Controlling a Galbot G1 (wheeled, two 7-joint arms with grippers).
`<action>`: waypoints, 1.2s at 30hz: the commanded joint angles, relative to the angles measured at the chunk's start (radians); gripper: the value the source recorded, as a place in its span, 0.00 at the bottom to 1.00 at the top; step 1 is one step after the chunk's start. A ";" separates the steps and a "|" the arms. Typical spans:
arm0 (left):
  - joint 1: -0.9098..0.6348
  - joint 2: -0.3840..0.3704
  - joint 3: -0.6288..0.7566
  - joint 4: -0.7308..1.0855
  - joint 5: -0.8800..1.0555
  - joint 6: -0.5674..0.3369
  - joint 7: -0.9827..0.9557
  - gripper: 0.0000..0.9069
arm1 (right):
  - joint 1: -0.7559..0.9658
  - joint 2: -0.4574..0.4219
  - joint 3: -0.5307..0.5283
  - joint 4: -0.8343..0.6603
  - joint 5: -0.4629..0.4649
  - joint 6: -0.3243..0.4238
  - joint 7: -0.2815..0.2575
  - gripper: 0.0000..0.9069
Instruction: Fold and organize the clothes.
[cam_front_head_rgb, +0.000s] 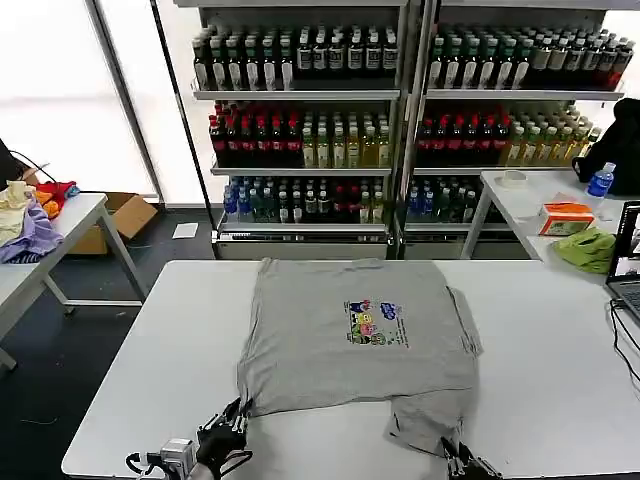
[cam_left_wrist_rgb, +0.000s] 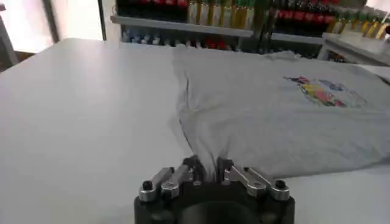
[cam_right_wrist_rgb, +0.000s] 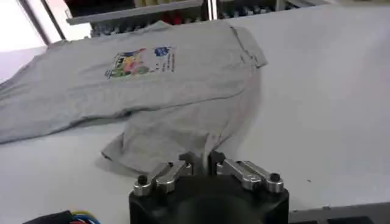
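Note:
A grey short-sleeved T-shirt (cam_front_head_rgb: 340, 335) with a small multicoloured chest print (cam_front_head_rgb: 374, 322) lies spread on the white table (cam_front_head_rgb: 150, 380). At the table's near edge, my left gripper (cam_front_head_rgb: 232, 425) is shut on the shirt's near left corner (cam_left_wrist_rgb: 204, 152). To the right along that edge, my right gripper (cam_front_head_rgb: 455, 458) is shut on the hanging near right part of the shirt (cam_right_wrist_rgb: 183, 134), which bunches toward the fingers. My left gripper (cam_left_wrist_rgb: 207, 168) and my right gripper (cam_right_wrist_rgb: 200, 159) each pinch a fold of grey cloth.
Shelves of bottled drinks (cam_front_head_rgb: 300, 120) stand behind the table. A side table at the left (cam_front_head_rgb: 40, 240) carries piled clothes. Another at the right (cam_front_head_rgb: 540, 200) holds an orange box, a green cloth and a bottle. A laptop (cam_front_head_rgb: 628, 260) sits at the right edge.

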 joint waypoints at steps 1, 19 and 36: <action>0.004 -0.006 0.001 0.013 0.024 -0.039 -0.013 0.00 | 0.000 -0.003 0.015 0.006 0.013 0.007 -0.010 0.00; 0.219 0.037 -0.092 -0.198 0.083 -0.007 -0.024 0.00 | -0.245 0.003 0.084 0.235 0.045 -0.045 -0.040 0.00; 0.218 0.158 -0.183 -0.286 -0.005 0.062 -0.008 0.00 | -0.247 -0.044 0.080 0.338 0.163 0.114 -0.057 0.00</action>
